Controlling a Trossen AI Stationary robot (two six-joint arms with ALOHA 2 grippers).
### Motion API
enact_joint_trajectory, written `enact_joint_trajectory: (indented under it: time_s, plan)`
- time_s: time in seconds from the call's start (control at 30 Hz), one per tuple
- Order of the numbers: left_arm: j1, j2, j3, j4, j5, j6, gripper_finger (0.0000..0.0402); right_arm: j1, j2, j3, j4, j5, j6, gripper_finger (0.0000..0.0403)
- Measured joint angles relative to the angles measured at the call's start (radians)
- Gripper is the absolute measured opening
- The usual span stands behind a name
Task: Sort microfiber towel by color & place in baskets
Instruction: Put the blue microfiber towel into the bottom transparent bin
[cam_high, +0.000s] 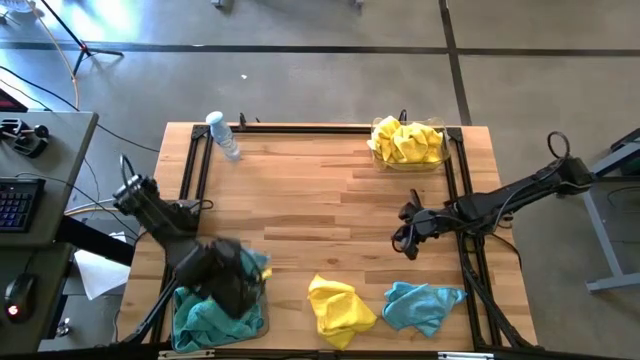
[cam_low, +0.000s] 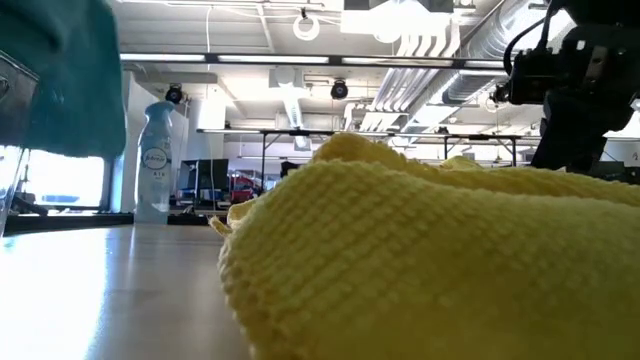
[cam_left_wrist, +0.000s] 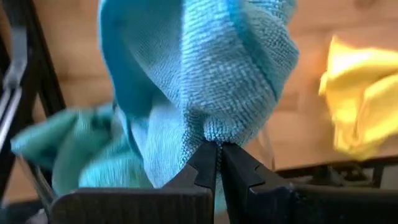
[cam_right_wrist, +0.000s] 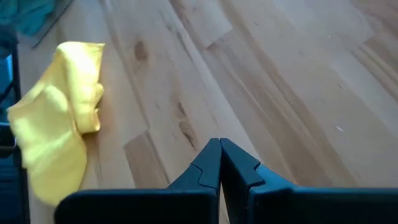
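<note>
My left gripper (cam_left_wrist: 219, 146) hovers over the near-left basket (cam_high: 182, 338) and is shut on a teal-blue microfiber towel (cam_left_wrist: 205, 68). More teal towels (cam_high: 205, 318) lie in that basket. A yellow towel (cam_high: 338, 305) and another teal towel (cam_high: 422, 305) lie crumpled on the table near its near edge. The far-right basket (cam_high: 440, 158) holds yellow towels (cam_high: 405, 140). My right gripper (cam_high: 405, 238) is shut and empty above the bare table, to the far side of the loose teal towel; in the right wrist view (cam_right_wrist: 219, 144) the yellow towel (cam_right_wrist: 56, 124) lies to the left of it. My left gripper pinches the teal towel by a bunched fold (cam_left_wrist: 214, 132) between its two fingertips, coming from above and pointing down. Several layers gather at the pinch. The towel hangs slack below the fingers, over the teal towels (cam_left_wrist: 68, 140) in the basket.
A clear bottle (cam_high: 222, 133) stands at the table's far-left corner. Black rails (cam_high: 195, 165) run along the left, far and right edges. The middle of the table (cam_high: 320, 200) is bare wood. In the low view the yellow towel (cam_low: 430, 260) fills the foreground.
</note>
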Motion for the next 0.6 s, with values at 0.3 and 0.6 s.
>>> enact_joint_trajectory:
  time_s: [0.3,0.6]
  plan:
    - [-0.136,0.182,0.209,0.024,0.112,-0.144,0.0,0.0,-0.016,0.0,0.0,-0.026,-0.043,0.0]
    - [-0.189,0.26,0.243,0.007,0.262,-0.088,0.0,0.0,-0.016,0.0,0.0,-0.048,-0.047,0.0]
